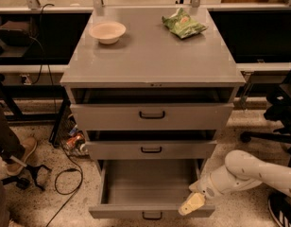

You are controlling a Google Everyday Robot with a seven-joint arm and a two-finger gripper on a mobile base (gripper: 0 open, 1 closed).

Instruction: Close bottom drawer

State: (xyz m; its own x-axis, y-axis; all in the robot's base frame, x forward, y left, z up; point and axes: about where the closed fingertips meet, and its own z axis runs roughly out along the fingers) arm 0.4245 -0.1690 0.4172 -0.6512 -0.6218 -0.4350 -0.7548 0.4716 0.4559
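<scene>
The grey metal cabinet (150,56) fills the middle of my view, boxy and flat-topped, its three drawer fronts getting smaller towards the floor. The bottom drawer (150,193) is pulled well out towards me. It is a shallow tray of smooth sheet metal, and its narrow front panel is the nearest part.

The arm (249,171), a rounded white shell, comes in low from the right. I judge this is so it can press the panel straight back. The gripper (192,203), with its pale yellowish tip, sits at the right end of that panel, apparently against it. I cannot tell whether it is released or clenched.

On the far part of the top lie a crinkled green bag (183,24) at the right and a round cream bowl (107,32) at the left, both well apart from the drawer. A flat push needs no grasp, I reckon, so the small black loop handle (151,215) at the panel's middle goes untouched.
</scene>
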